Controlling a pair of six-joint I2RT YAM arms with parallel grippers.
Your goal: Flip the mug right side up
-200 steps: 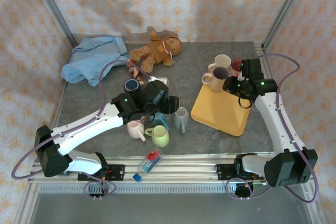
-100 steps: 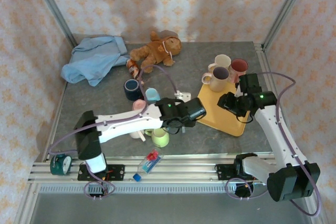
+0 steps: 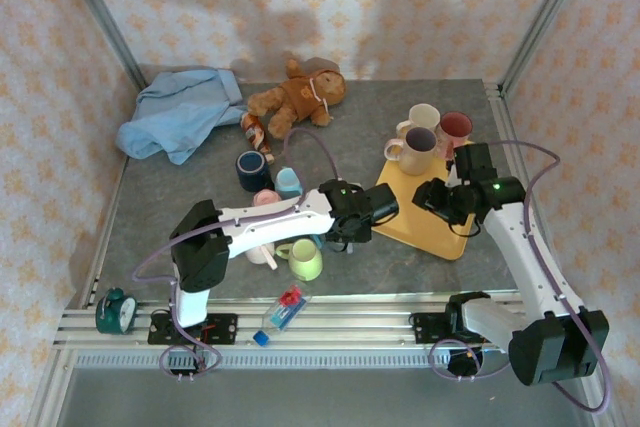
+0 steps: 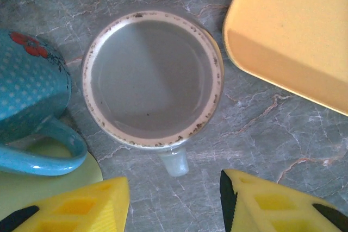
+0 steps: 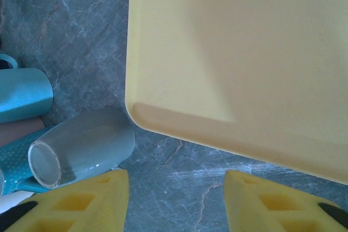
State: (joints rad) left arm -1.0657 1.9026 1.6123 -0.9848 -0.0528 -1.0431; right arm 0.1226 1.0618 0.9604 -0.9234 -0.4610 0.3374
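The grey mug [image 4: 152, 80] stands upside down on the stone tabletop, its unglazed base ring facing up and its handle [image 4: 175, 162] pointing at my left gripper [image 4: 174, 194]. That gripper hovers above it, open, one yellow fingertip [image 4: 98, 199] on each side just short of the handle and touching nothing. In the top view the left gripper [image 3: 352, 219] covers the mug. The right wrist view has the same mug [image 5: 81, 148] at lower left. My right gripper [image 5: 176, 188] is open and empty above bare table at the yellow tray's [image 5: 239, 42] near left corner.
A blue dotted mug [image 4: 30, 80] and a pale green mug [image 3: 305, 264] crowd the grey mug's left. The tray [image 3: 425, 212] lies to its right with mugs [image 3: 418, 142] at its far end. At the back are a teddy bear [image 3: 298, 97] and a blue cloth [image 3: 180, 112].
My left arm has swung right from the mug cluster to above the grey mug, its jaws narrowing. My right gripper has come forward from the far mugs to the tray's near left corner.
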